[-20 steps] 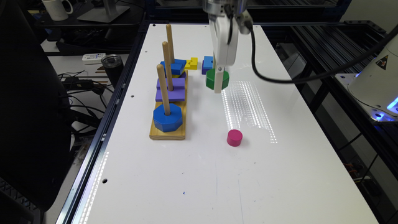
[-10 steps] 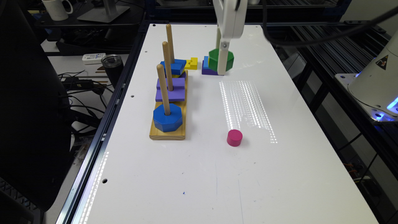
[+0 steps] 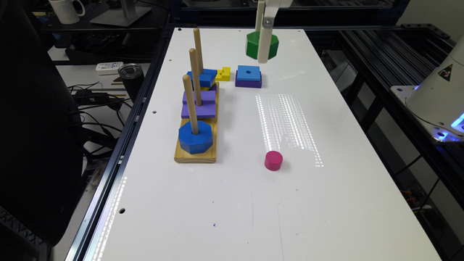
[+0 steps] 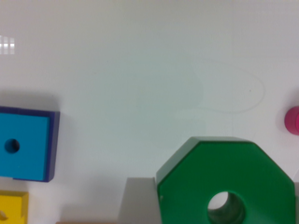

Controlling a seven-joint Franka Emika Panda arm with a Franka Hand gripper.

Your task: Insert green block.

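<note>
On my exterior feed the gripper (image 3: 264, 54) reads as plain white: long, flat, slab-like fingers (image 3: 265, 43) with squared tips, matte finish. I can see one small dark screw or pin near the top of the front finger, where it meets a wider white block cut off by the frame edge. A second white strip sits just behind the first, same colour and width. No markings, labels or cables that I can make out on this part. At the exterior view's right there's a white rounded housing with a yellow-and-black warning triangle and blue glow at its foot; can't tell if it's the arm's base.
</note>
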